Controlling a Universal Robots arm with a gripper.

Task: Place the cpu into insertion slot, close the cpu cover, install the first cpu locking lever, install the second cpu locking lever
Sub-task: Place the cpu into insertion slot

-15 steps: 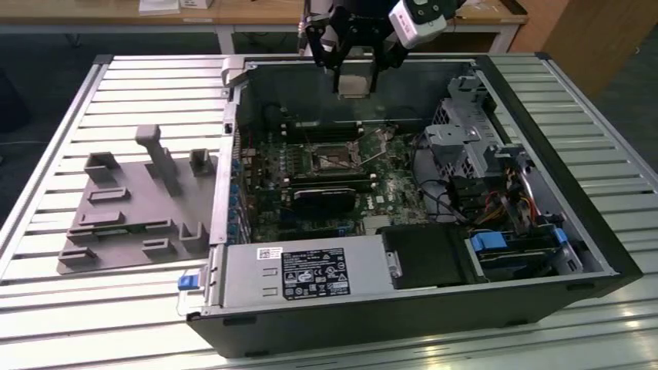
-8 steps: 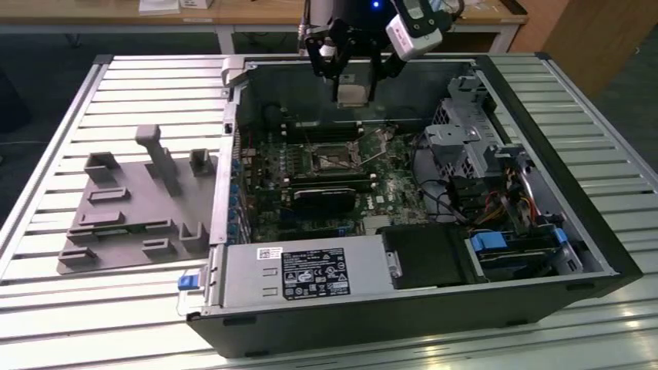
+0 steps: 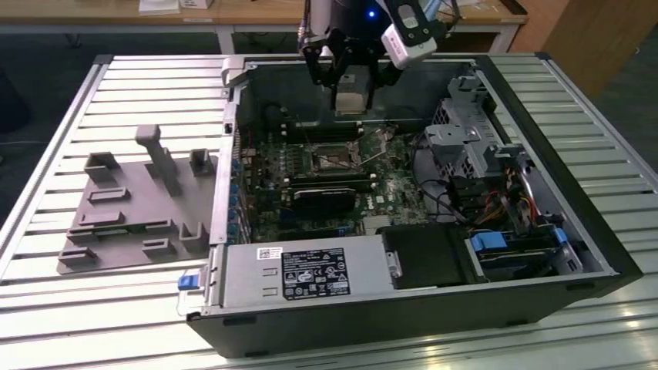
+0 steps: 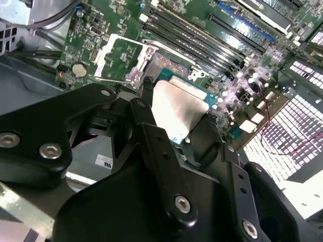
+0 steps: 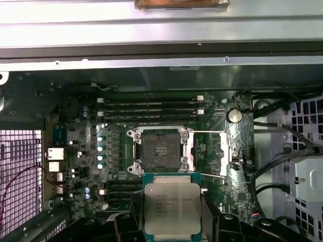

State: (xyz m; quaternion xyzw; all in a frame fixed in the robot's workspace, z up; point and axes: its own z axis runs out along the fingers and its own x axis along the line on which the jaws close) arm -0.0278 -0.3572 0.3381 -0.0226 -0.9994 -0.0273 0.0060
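slatted metal table carried an open computer case lying on its side, with a grey moulded holder beside it toward the exterior view's left. nearest inside the case sat the boxed power supply, and beyond it lay the green motherboard. at the board's middle the insertion slot was dark and uncovered, its cpu cover flipped open to one side. farther back, near the case's far wall, the claw hung above the board, clamped on opposite edges of the cpu. the chip's metal top showed in both wrist views, apart from the slot. wooden desks stood behind.
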